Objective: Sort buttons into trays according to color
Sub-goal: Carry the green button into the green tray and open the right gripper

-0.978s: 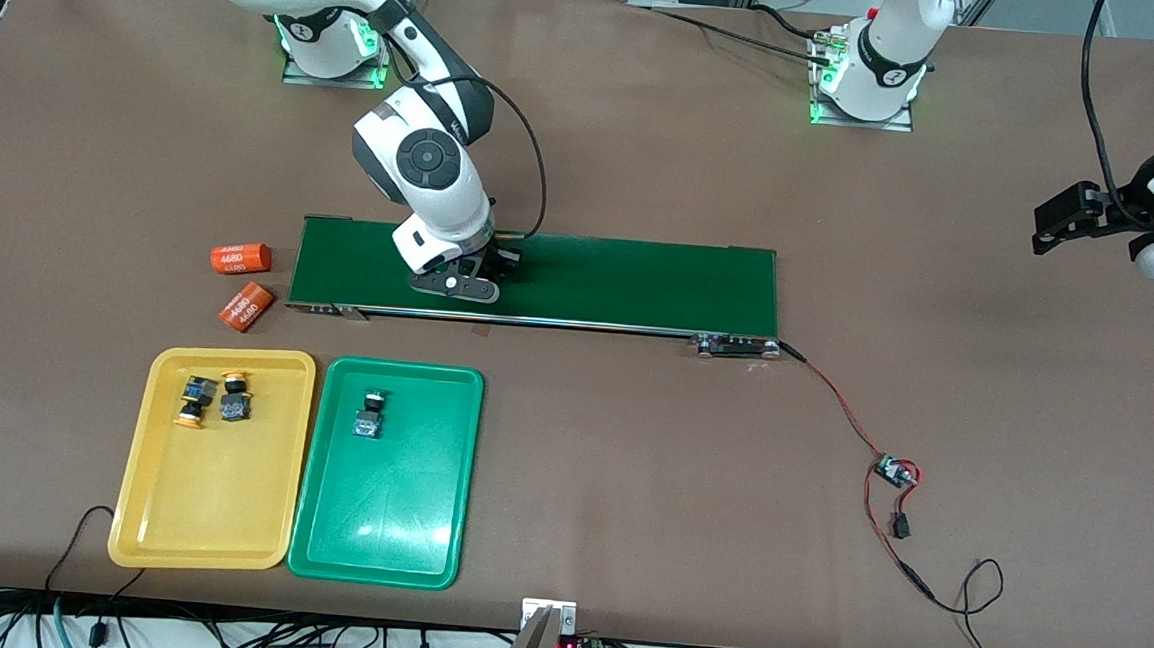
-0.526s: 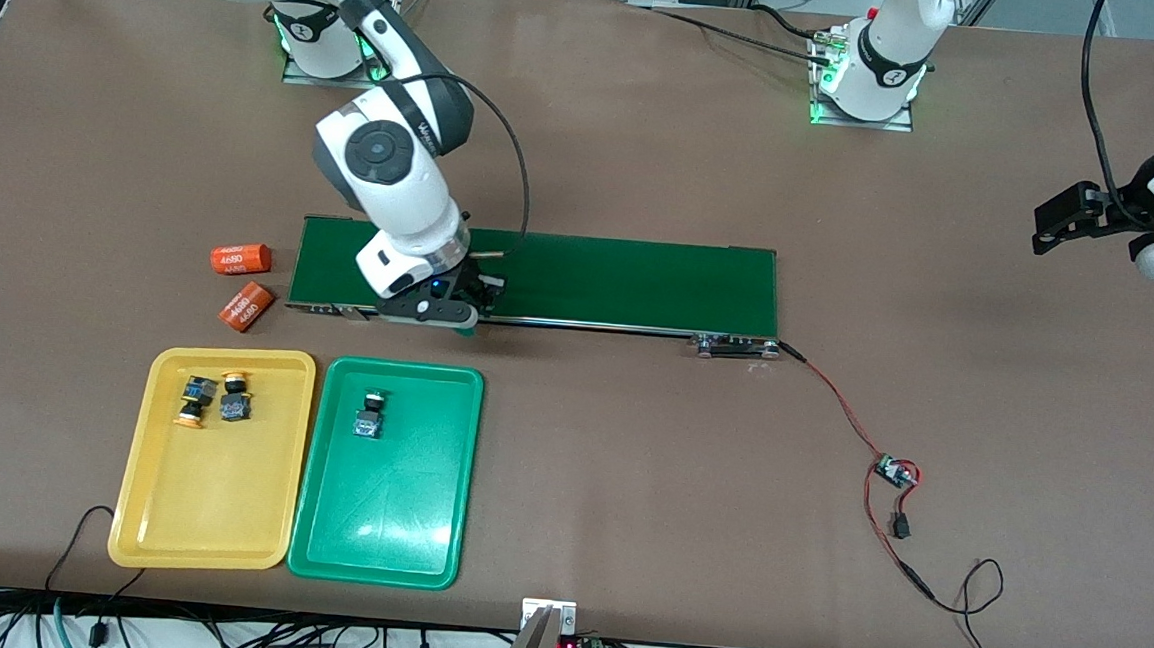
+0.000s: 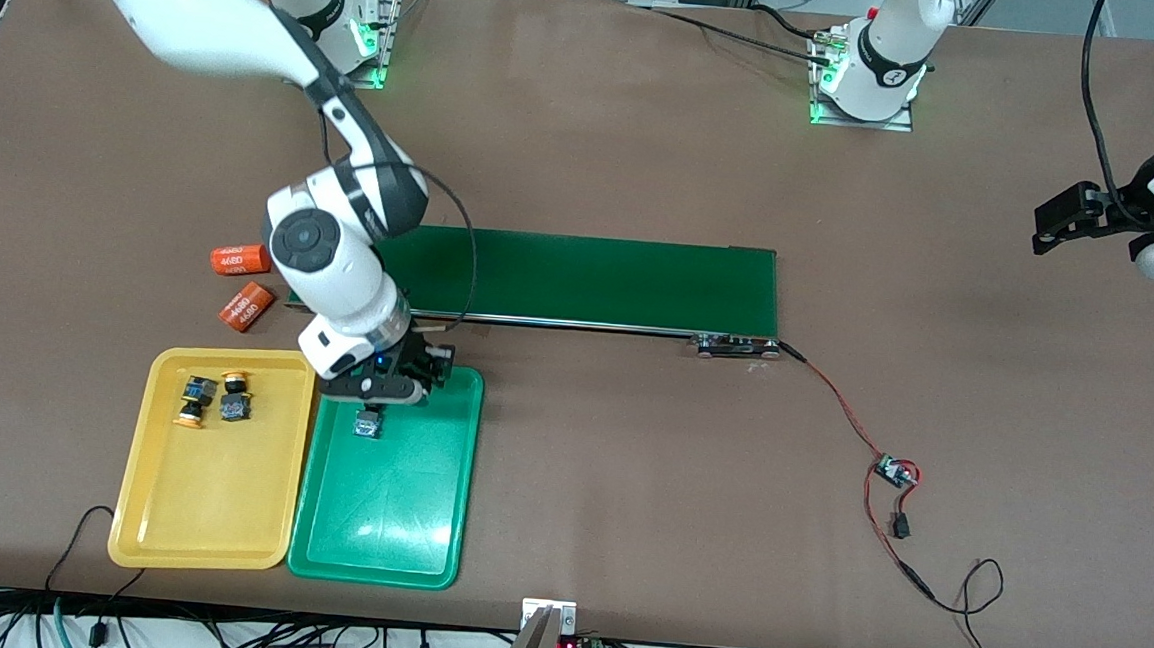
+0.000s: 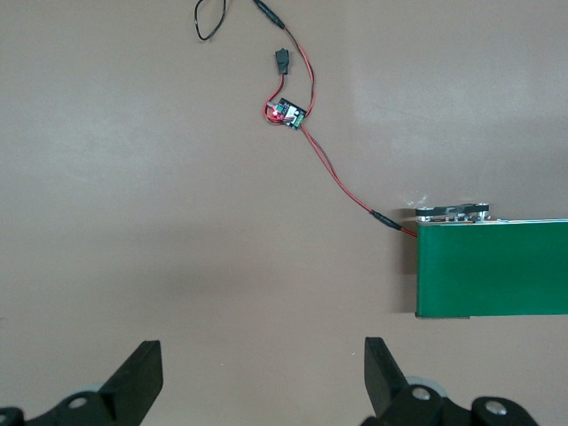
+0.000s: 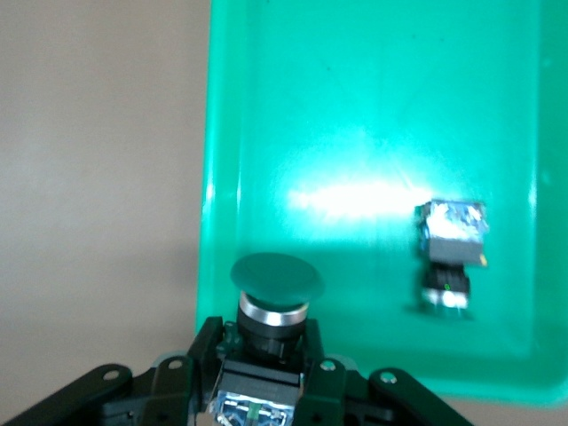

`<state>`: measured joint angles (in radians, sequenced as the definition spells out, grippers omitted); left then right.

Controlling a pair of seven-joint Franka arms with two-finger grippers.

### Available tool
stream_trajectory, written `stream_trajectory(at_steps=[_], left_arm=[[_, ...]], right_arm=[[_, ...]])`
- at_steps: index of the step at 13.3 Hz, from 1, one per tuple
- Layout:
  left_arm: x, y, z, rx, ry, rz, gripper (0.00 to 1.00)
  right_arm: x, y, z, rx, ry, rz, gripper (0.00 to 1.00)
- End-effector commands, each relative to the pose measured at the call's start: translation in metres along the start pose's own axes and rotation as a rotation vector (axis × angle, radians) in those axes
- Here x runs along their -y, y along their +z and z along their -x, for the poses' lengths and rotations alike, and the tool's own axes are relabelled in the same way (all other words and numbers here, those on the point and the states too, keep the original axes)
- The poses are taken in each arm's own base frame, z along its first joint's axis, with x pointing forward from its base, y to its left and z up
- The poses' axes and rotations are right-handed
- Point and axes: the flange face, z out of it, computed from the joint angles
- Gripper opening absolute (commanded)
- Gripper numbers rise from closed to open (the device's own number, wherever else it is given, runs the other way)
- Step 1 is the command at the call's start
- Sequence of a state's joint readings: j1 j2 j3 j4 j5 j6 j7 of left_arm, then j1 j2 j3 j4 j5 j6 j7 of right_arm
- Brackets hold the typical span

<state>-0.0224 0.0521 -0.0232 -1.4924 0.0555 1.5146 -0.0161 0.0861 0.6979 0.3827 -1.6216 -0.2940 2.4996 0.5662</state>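
Since a second ago, I am carrying my right gripper (image 3: 380,389) off the conveyor belt (image 3: 580,279) and am now holding it over the edge of the green tray (image 3: 383,513) that lies closest to the belt. In the right wrist view my fingers are holding the black body of a green-capped button (image 5: 276,277), its cap pointing away from my palm and hanging above the tray floor. A second green-capped button (image 5: 451,248) is lying on its side in the same tray, near my fingers but apart from them. Two yellow-capped buttons (image 3: 213,399) are resting together in the yellow tray (image 3: 205,512), which sits just beside the green one. My left gripper (image 4: 257,373) is waiting, fingers spread wide and holding nothing, above bare table near the belt's motor end.
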Motion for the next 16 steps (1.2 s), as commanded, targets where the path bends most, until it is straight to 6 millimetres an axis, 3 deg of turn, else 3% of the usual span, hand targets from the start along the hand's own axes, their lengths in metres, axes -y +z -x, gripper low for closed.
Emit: stream_trajectory(at_steps=[1, 4, 5, 6, 8, 9, 10, 12, 13, 14, 16], left_arm=[[0.002, -0.003, 0.001, -0.002, -0.011, 0.014, 1.00], [0.002, -0.003, 0.001, -0.002, -0.009, 0.014, 1.00], [0.002, -0.003, 0.000, -0.003, -0.009, 0.016, 1.00], [0.002, -0.003, 0.001, -0.002, -0.009, 0.014, 1.00], [0.002, -0.003, 0.001, -0.002, -0.009, 0.016, 1.00], [0.003, -0.003, 0.001, -0.002, -0.012, 0.016, 1.00], [0.005, -0.003, 0.001, -0.001, -0.015, 0.016, 1.00], [0.005, -0.003, 0.001, -0.001, -0.016, 0.018, 1.00], [0.005, -0.002, 0.001, 0.000, -0.017, 0.016, 1.00], [0.005, -0.003, 0.001, -0.001, -0.015, 0.016, 1.00], [0.005, -0.002, 0.001, 0.000, -0.017, 0.016, 1.00]], right_arm=[[0.006, 0.025, -0.001, -0.018, -0.058, 0.009, 0.07], [-0.007, 0.037, -0.003, -0.035, -0.065, 0.026, 0.08], [-0.006, 0.037, -0.002, -0.036, -0.064, 0.023, 0.23], [-0.008, 0.039, -0.001, -0.031, -0.060, 0.024, 0.54], [-0.011, 0.040, -0.001, -0.029, -0.061, 0.033, 0.72], [-0.012, 0.040, -0.001, -0.030, -0.061, 0.034, 0.69], [-0.012, 0.040, -0.001, -0.031, -0.063, 0.035, 0.59], [-0.012, 0.039, -0.001, -0.030, -0.065, 0.035, 0.60], [-0.012, 0.037, 0.002, -0.025, -0.070, 0.039, 0.76], [-0.014, 0.027, 0.003, -0.026, -0.064, 0.045, 1.00], [-0.028, -0.003, 0.009, -0.011, -0.063, 0.091, 1.00]])
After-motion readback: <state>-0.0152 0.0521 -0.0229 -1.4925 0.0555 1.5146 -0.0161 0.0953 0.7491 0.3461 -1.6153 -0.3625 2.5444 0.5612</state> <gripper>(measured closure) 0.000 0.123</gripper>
